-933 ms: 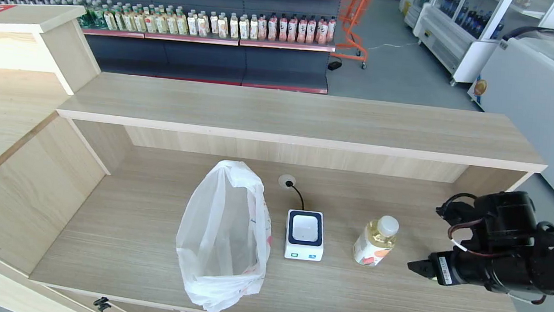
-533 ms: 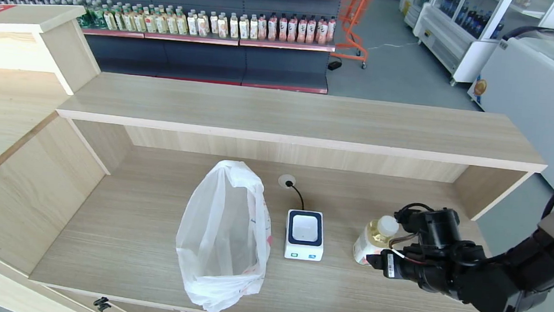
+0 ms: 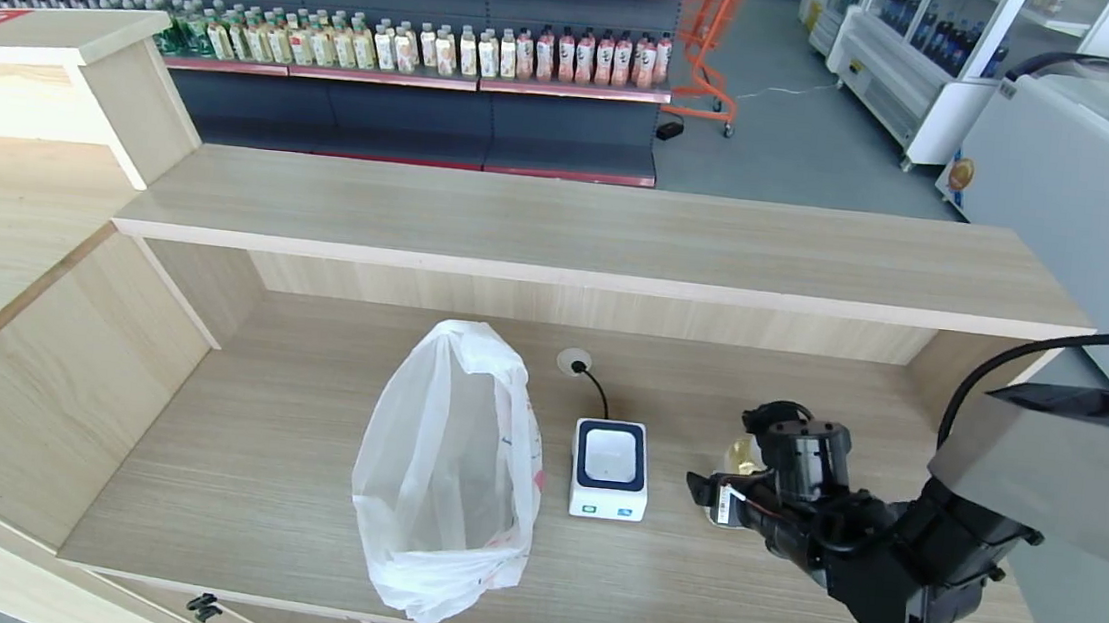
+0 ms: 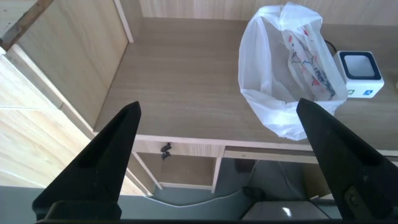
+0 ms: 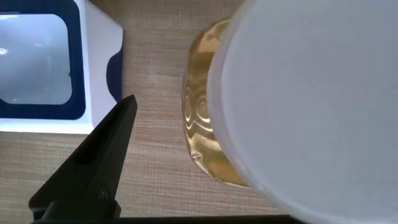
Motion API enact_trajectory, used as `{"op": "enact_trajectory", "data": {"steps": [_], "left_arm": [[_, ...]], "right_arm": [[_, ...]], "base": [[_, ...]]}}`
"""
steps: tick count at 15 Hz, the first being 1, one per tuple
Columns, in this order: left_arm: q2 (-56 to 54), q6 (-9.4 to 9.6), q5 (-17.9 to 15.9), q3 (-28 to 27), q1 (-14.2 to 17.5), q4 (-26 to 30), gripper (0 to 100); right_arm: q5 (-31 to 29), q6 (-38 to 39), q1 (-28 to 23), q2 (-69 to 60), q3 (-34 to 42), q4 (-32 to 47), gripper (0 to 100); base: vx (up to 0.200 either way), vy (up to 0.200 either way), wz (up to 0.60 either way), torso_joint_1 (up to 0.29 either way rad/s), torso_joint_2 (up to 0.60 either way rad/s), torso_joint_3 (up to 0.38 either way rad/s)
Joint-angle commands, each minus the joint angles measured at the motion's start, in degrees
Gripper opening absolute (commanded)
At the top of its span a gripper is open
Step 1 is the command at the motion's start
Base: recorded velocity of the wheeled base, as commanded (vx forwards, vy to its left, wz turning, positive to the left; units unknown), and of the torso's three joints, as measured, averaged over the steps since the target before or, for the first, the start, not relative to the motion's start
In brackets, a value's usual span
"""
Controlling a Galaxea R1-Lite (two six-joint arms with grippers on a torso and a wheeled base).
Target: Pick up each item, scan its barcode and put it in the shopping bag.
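Observation:
A clear bottle of yellow drink (image 3: 738, 458) with a white cap (image 5: 311, 106) stands on the counter to the right of the scanner (image 3: 610, 468). My right gripper (image 3: 725, 487) is down at the bottle from above and the right, open, with one finger (image 5: 93, 168) beside the bottle and a small gap between them. The arm hides most of the bottle in the head view. The white plastic shopping bag (image 3: 448, 473) stands open to the left of the scanner. My left gripper (image 4: 219, 109) hangs open and holds nothing, in front of the counter, out of the head camera's view.
The wooden counter (image 3: 250, 466) has a raised shelf at the back and a side wall on the left. The scanner's cable (image 3: 596, 387) runs to a hole behind it. Bare counter lies left of the bag and in front of the scanner.
My right arm has swung left from the counter's right end to the bottle, and its fingers now stand around the bottle. The bag and scanner have not moved.

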Motion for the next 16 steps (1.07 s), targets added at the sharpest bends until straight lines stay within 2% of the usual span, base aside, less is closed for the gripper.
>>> {"op": "enact_trajectory", "data": {"steps": [1,5,8,11,12,16], "left_arm": [[-0.02,0.0,0.0,0.0,0.0,-0.01,100],[-0.02,0.0,0.0,0.0,0.0,-0.01,100],[-0.02,0.0,0.0,0.0,0.0,-0.01,100],[-0.02,0.0,0.0,0.0,0.0,-0.01,100],[-0.02,0.0,0.0,0.0,0.0,-0.01,100],[-0.02,0.0,0.0,0.0,0.0,-0.01,100]], "right_arm": [[0.11,-0.06,1.26,3.69,-0.32,-2.49,100],[0.11,-0.23,2.14,5.88,-5.24,-5.3,100],[0.03,-3.66,2.14,6.06,-8.67,-5.3,100],[0.11,-5.68,2.31,6.5,-8.93,-5.56,100],[0.11,-5.86,2.4,6.41,-8.76,-5.74,0],[-0.06,-7.79,2.23,5.97,-8.67,-5.83,0]], "base": [[0.0,0.0,0.0,0.0,0.0,0.0],[0.0,0.0,0.0,0.0,0.0,0.0],[0.0,0.0,0.0,0.0,0.0,0.0],[0.0,0.0,0.0,0.0,0.0,0.0],[0.0,0.0,0.0,0.0,0.0,0.0],[0.0,0.0,0.0,0.0,0.0,0.0]]}}
